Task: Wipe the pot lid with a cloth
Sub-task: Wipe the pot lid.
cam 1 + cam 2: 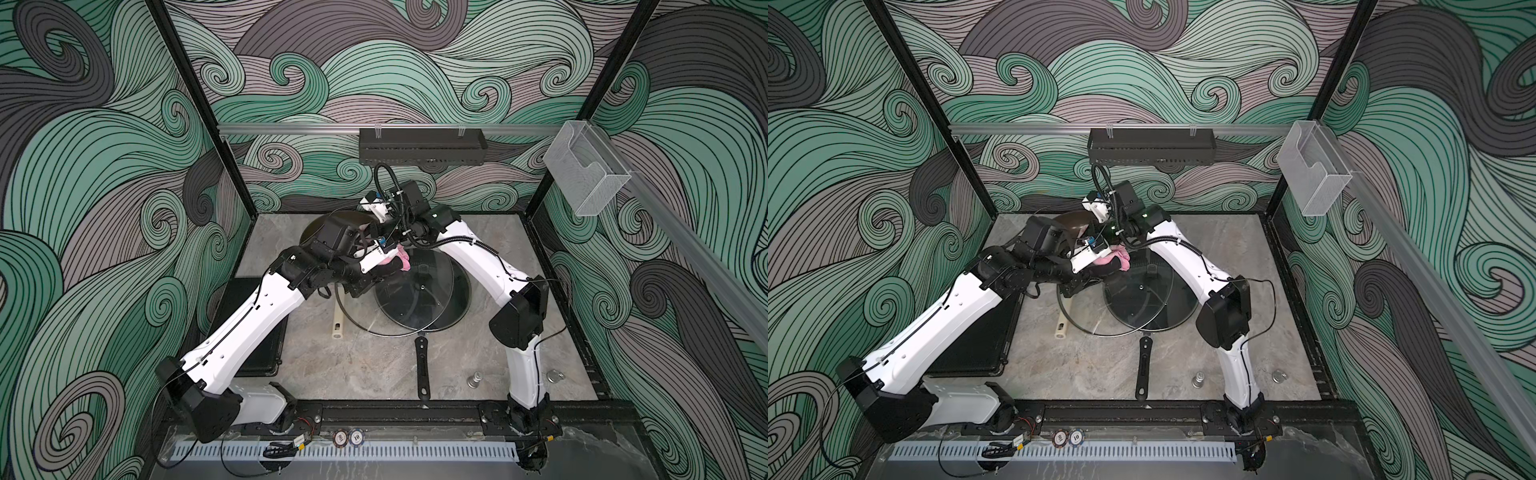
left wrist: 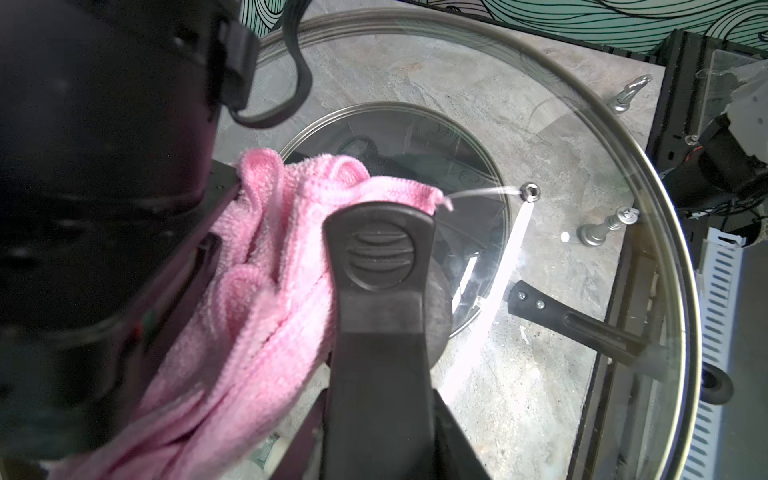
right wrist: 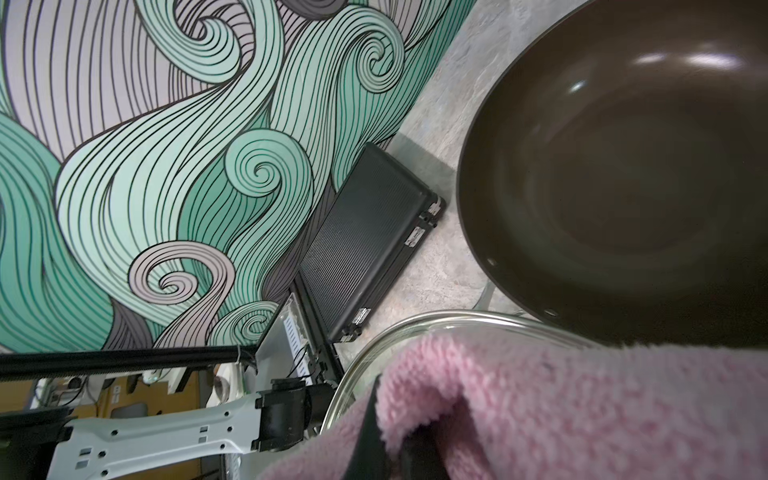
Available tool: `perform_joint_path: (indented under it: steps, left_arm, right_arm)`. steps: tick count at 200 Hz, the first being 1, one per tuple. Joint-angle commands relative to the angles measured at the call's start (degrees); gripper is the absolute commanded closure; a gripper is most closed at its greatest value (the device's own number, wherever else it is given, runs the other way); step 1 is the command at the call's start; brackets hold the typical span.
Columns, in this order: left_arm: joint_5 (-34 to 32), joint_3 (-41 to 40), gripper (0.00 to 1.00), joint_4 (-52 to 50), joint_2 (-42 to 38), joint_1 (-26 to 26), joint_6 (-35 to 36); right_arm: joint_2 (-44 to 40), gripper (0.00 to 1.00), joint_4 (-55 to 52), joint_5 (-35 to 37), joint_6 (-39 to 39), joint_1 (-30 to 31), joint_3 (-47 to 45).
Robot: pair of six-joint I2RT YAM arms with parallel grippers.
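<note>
Wave-mural walls; grey stone tabletop: wok, black case; pot lid above.

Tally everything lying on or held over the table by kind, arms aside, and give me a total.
glass lids: 2
pans: 2
pink cloth: 1
small metal pieces: 2
black case: 1
Total: 8
</note>
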Motion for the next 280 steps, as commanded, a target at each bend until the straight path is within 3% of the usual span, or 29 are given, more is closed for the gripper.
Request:
perform_joint_path:
  steps: [1,104,134,171,185,218,239,280]
  left_arm:
    - [0.7,3.2,1.00,13.0,-2.2,-0.4,-2.7]
    - [-5.2,3.2,1.00,17.2,-1.6,-0.4,-15.3]
    - [-14.4,8.6,1.00,15.8,1.4,-0.5,-27.6]
    - [-18.7,10.0,1.00,20.6,2.3,-0.5,-44.1]
    - [-20.8,11.0,1.00,21.9,2.9,-1.5,-49.0]
    - [-32.7,17.0,1.00,16.4,5.3,-3.3,-64.7]
    - [-35.9,18.3,1.00,15.3,7.0,-3.4,-71.9]
    - [-39.6,18.2,1.00,16.9,7.5,-3.4,-82.5]
  right_arm:
    - [-3.8,1.00,-1.2,8.8,0.8,-2.9,-1.7]
    - [-22.7,1.00,7.4,24.5,3.9,-6.3,-21.2]
    - [-28.1,1.00,9.6,32.6,6.0,-6.1,-28.2]
    - [-33.4,1.00,18.2,34.4,7.2,-4.4,-36.8]
    - [-34.1,1.00,20.3,34.6,6.3,-2.6,-38.0]
    - [-35.6,1.00,27.4,40.8,4.5,2.4,-41.1]
    - [-36.2,1.00,29.6,44.3,5.6,3.8,-42.6]
    - [-34.8,1.00,29.8,44.8,3.6,6.4,-41.8]
